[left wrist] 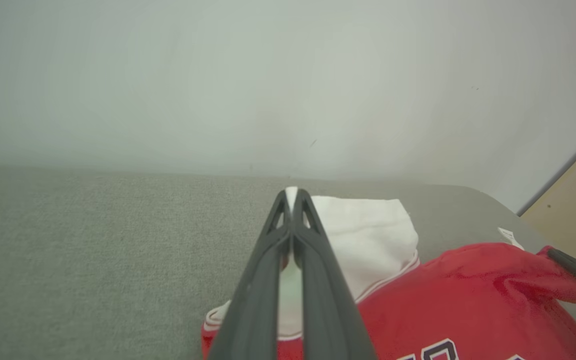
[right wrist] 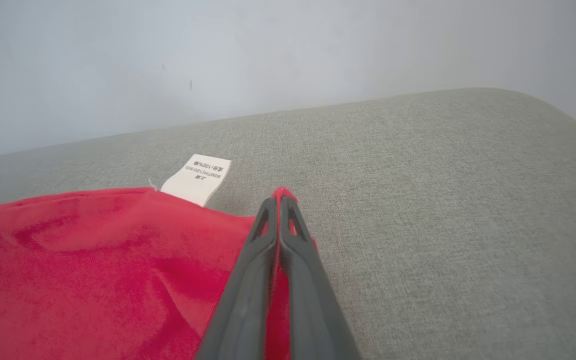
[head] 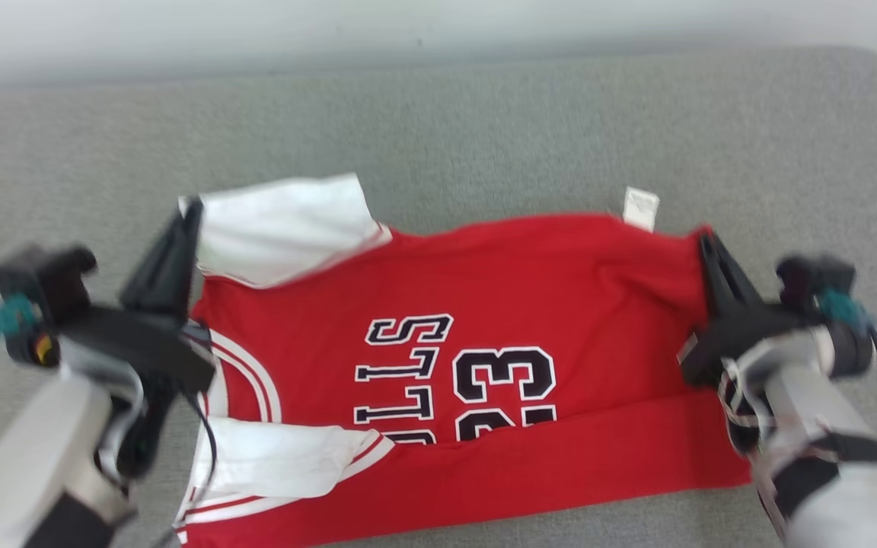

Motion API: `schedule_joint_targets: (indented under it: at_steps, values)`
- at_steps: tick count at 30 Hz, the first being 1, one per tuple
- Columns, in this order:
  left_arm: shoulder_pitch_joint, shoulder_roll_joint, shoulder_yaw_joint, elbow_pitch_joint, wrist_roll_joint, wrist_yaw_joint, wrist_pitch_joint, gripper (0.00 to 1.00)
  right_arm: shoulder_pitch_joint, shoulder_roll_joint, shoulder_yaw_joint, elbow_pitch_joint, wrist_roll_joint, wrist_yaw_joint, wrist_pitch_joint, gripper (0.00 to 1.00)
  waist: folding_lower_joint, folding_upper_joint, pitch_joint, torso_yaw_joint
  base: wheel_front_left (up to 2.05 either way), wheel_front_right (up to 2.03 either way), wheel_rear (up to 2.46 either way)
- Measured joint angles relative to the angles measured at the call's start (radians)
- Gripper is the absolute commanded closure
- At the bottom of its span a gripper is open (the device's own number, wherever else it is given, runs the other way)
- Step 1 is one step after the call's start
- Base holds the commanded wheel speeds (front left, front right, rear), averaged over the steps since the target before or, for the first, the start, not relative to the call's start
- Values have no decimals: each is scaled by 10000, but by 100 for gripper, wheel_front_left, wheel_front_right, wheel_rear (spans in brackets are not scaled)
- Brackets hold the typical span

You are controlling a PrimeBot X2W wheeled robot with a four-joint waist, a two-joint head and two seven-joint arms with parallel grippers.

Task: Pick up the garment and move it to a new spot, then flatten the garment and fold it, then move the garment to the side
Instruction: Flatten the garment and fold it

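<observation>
head view: garment (head: 484,365), a red jersey w/ white sleeves, lies spread across the middle of the grey bench (head: 484,122), print side up, sleeve end toward the robot's left. its near edge is turned over as a red band that covers the bottom of the lettering + number, so one lengthwise fold looks done. left claw (head: 191,209) is at the far-left corner and right claw (head: 705,240) at the far-right corner, both tips raised off the bench w/ the cloth.

left wrist view: left claw is pinched on the edge of the far white sleeve (left wrist: 368,235), w/ white cloth showing between the fingers. right wrist view: right claw is clamped on the red hem corner, a bit of red poking past the tips. care label (right wrist: 197,179) lies on the bench just beside it, not gripped.

step, by judgement: fold phase. both far corners are gripped, prob. ready to bring the far edge over toward the near side.

next move needs:
- keep both corners up, bring to same height
- keep the cloth taut between the claws w/o dragging the whole thing
- carry toward the robot, lay the far edge onto the near band, then let go

watch: left grip may hold only the sleeve layer, so the body could lag. near white sleeve (head: 286,460) sticks out of the fold and may need tucking. move-to-side not yet done.
</observation>
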Motion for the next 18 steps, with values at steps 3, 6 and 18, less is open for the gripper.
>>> schedule_joint_targets:
  at_steps: [3,6,18]
  values:
    - [844,77,-10,-629,71,100,-130,100,955,-320,222,-779,497,0,-4,100,0,0,-313,103,0,0,0]
    - [1727,115,23,-1177,226,322,-207,100,1608,-474,245,-1181,1197,0,-17,100,0,-1,-576,188,0,0,0]
    - [4503,-541,761,-2220,955,769,-274,100,2653,-941,585,-1480,2368,0,-23,100,0,-1,-1146,425,0,0,0]
